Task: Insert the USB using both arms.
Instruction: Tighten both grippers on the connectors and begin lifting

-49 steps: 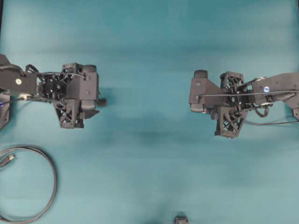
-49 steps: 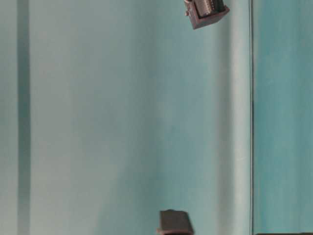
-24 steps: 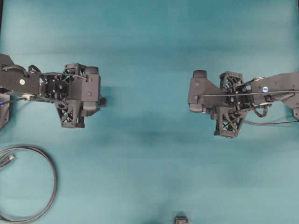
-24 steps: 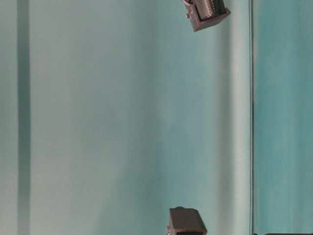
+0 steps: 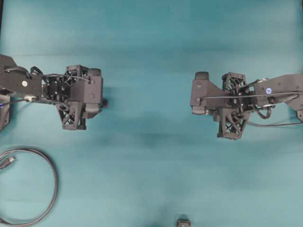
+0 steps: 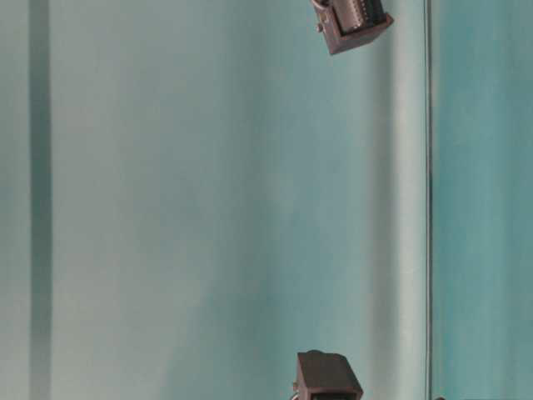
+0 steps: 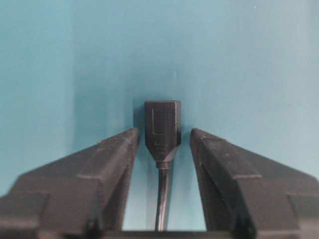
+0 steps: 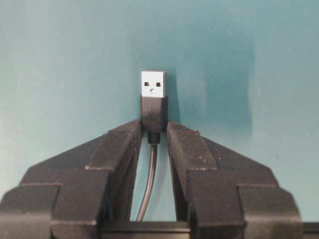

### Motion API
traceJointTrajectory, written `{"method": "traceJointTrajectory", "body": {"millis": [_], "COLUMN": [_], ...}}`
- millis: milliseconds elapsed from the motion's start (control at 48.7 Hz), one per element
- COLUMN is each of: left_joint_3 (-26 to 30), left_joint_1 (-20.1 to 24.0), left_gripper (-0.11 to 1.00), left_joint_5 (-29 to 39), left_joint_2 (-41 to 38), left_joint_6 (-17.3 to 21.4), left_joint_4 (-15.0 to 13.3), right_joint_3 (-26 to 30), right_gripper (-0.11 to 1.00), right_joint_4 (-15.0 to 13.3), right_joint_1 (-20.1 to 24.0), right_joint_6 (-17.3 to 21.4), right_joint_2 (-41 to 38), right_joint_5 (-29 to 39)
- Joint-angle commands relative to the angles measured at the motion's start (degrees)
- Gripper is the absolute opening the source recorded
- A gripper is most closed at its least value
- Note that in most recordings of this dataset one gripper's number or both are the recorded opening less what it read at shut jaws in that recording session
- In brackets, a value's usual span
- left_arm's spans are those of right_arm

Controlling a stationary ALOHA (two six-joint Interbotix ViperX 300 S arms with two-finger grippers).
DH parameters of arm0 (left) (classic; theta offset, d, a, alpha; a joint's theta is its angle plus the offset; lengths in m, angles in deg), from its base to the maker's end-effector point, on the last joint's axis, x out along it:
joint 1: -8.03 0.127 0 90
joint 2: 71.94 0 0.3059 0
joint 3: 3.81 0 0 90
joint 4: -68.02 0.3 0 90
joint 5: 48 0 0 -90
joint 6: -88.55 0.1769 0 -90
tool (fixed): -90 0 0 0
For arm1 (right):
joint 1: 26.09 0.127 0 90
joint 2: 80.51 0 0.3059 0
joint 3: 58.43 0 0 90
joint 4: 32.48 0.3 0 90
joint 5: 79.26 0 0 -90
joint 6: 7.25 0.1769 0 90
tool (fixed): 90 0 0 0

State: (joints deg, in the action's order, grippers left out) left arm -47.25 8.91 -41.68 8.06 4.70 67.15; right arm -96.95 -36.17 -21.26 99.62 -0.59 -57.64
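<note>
1. Right wrist view: the right gripper [image 8: 153, 130] pinches the USB [image 8: 153, 84] by its short dark collar, one fingertip [image 8: 125, 137] on each side. The silvery plug stands clear beyond the tips, upright in this view, with two small square holes on its face.
2. The thin dark grey cable [image 8: 147, 184] runs back from the collar between the fingers toward the gripper body.
3. Left wrist view: the left gripper [image 7: 162, 142] is spread part way. The black blocky socket end [image 7: 162, 127] sits between the fingertips [image 7: 122, 147] with a narrow gap on each side; no contact visible on either side.
4. The socket's thin cable [image 7: 162, 199] passes back between the fingers, roughly centred.
5. Overhead view: the left arm [image 5: 57, 92] is on the left, the right arm [image 5: 241, 99] on the right, their gripper ends facing each other and well apart across the teal desk [image 5: 151, 56]. Plug and socket cannot be made out from this view.
6. A thicker looped cable [image 5: 45, 189] lies on the desk near the lower left, its tip [image 5: 9, 161] at the left edge. It is well apart from both arms.
7. A small dark object [image 5: 183, 222] sits at the bottom edge; too small to identify.
8. Table-level view: only two dark boxy parts, one at the top [image 6: 354, 23] and one at the bottom [image 6: 326, 377], against the teal surface.
</note>
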Motion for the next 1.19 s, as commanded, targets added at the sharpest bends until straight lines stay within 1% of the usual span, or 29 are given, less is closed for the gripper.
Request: {"method": "traceJointTrajectory", "body": {"millis": [0,103,164,431,555,657,760,904,1007,1068,1109,1171], "left_joint_3": [0.97,1.05,1.41,1.85,1.85,1.85,1.85,2.2,3.87,5.19,6.06,7.12], "left_joint_1": [0.09,0.0,0.0,-0.09,-0.26,-0.35,-0.44,-1.05,-1.23,-1.05,-0.79,-0.26], "left_gripper": [0.46,0.3,0.26,0.26,0.26,0.26,0.26,0.26,0.26,0.26,0.26,0.26], "left_joint_5": [0.26,0.35,0.26,0.35,0.18,0.7,2.46,7.21,10.9,12.66,13.71,15.38], "left_joint_2": [0.26,0.26,0.26,0.62,1.58,3.25,4.75,6.42,7.56,8.26,8.7,9.49], "left_joint_6": [0.88,0.88,0.88,0.79,0.7,-0.44,-1.14,-2.02,-3.25,-4.66,-5.27,-5.45], "left_joint_4": [0.26,0.26,0.26,0.26,0.26,-0.09,-0.26,-0.26,-2.37,-4.48,-6.33,-9.49], "right_joint_3": [1.32,1.32,1.49,2.2,2.72,2.81,2.81,2.9,2.99,3.08,3.25,3.78], "right_gripper": [0.22,0.22,0.22,0.22,0.21,0.2,0.2,0.2,0.2,0.2,0.2,0.2], "right_joint_4": [-0.62,-0.62,-0.62,-0.88,-0.88,-0.97,-1.05,-1.05,-1.05,-1.23,-2.37,-5.45], "right_joint_1": [-0.35,-0.35,-0.35,-0.35,-0.35,-0.35,-0.35,-0.26,-0.18,-0.09,0.18,0.88], "right_joint_6": [-0.09,-0.09,-0.26,-0.26,-0.35,-0.35,-0.35,-0.44,-0.53,-0.53,-0.44,0.0], "right_joint_2": [-0.26,-0.35,-0.26,0.0,1.67,3.78,6.15,9.58,11.95,12.92,13.45,14.06], "right_joint_5": [-0.35,-0.44,-0.44,-0.44,-0.18,1.23,3.69,6.42,7.73,8.44,8.96,9.93]}}
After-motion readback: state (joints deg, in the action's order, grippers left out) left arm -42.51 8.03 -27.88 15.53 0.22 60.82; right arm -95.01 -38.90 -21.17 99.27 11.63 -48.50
